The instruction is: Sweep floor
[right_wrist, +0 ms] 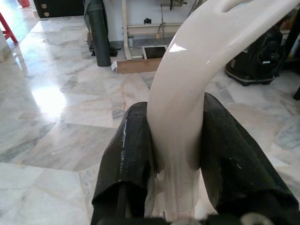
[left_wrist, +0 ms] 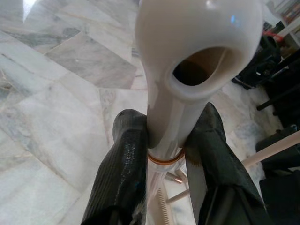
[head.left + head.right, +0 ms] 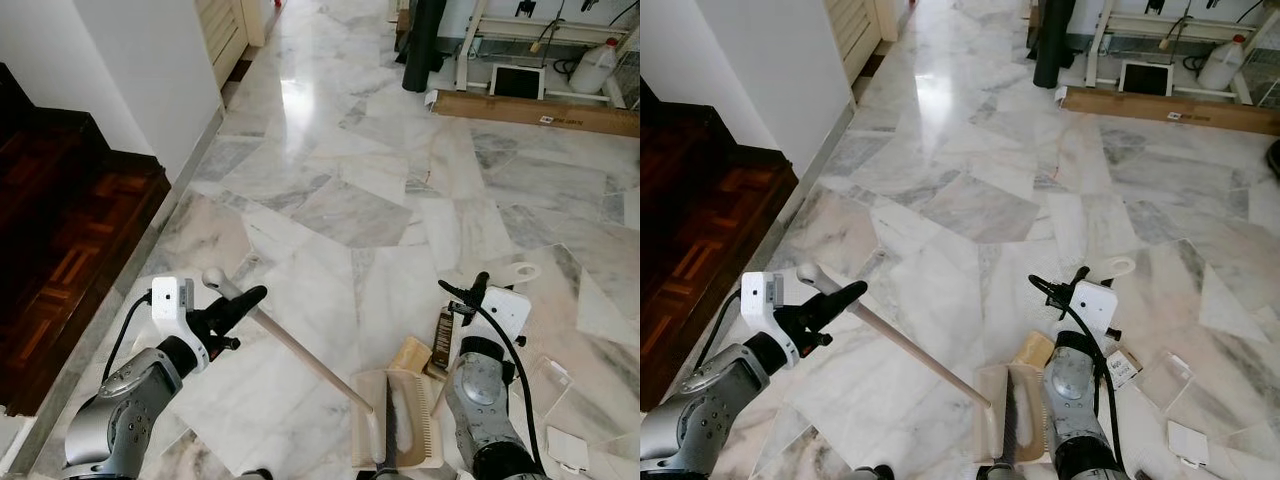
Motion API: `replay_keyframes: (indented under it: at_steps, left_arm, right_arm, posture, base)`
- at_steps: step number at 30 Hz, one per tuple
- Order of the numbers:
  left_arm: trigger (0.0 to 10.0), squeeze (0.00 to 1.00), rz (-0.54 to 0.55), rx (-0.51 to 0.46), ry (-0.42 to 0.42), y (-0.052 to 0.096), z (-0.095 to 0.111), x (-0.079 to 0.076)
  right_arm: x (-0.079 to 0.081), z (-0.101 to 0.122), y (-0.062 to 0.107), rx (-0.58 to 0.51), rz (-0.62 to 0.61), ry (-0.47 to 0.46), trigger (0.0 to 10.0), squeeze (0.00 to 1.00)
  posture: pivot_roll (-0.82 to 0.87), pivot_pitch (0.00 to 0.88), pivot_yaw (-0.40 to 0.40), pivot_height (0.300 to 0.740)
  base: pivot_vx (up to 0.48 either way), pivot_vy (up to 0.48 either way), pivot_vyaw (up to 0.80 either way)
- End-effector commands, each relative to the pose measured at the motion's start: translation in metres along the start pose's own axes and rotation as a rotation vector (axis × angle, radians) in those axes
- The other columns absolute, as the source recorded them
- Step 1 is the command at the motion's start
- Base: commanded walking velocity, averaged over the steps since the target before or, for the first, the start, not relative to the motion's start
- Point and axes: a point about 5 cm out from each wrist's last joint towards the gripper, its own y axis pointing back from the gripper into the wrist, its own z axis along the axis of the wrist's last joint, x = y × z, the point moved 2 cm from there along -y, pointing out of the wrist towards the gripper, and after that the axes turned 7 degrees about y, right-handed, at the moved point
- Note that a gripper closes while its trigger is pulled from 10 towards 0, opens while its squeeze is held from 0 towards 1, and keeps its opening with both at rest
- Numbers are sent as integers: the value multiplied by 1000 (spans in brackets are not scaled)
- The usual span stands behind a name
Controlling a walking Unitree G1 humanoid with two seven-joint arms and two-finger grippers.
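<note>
broom (image 3: 300,352): cream handle, pale wooden shaft, pinched by left gripper (image 3: 236,305) fingers | dustpan (image 3: 397,420): cream, on marble floor (image 3: 340,200), handle pinched by right gripper (image 1: 176,140) | bristles partly hidden

Glossy polished marble floor (image 3: 340,190), veined grey and white; dark varnished wood parquet (image 3: 60,270); smooth cream plastic on broom handle (image 2: 187,70) and dustpan (image 3: 395,420); matt black rubbery fingers (image 1: 124,164); brushed silver metal arms (image 3: 120,410); raw brown cardboard box (image 3: 530,110)
</note>
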Motion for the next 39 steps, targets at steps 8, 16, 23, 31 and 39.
replay_keyframes:
  at_steps: [8, 16, 23, 31, 39]
  left_arm:
    - [10000, 0, -13, -49, 38, -7, 4, -5]
    - [10000, 0, 65, -244, -96, 0, 54, 0]
    - [10000, 0, 77, -354, -256, 8, 89, -12]
    - [10000, 0, 81, -452, -400, 9, 118, -28]
    - [10000, 0, 243, -428, -483, 0, 91, -8]
  right_arm:
    - [27, 1, 5, 40, 90, -107, 10000, 0]
    - [29, 2, 1, 47, 108, -114, 10000, 0]
    - [30, 4, -2, 47, 117, -114, 10000, 0]
    - [31, 6, -6, 46, 125, -115, 10000, 0]
    - [37, 14, -9, 26, 144, -119, 10000, 0]
  posture:
    - [135, 127, 50, 740]
    - [146, 105, 40, 740]
    - [155, 86, 28, 740]
    - [163, 66, 19, 740]
    - [146, 34, 5, 740]
  base:
    - [0, 0, 0]
    - [0, 0, 0]
    - [0, 0, 0]
    - [0, 0, 0]
    - [0, 0, 0]
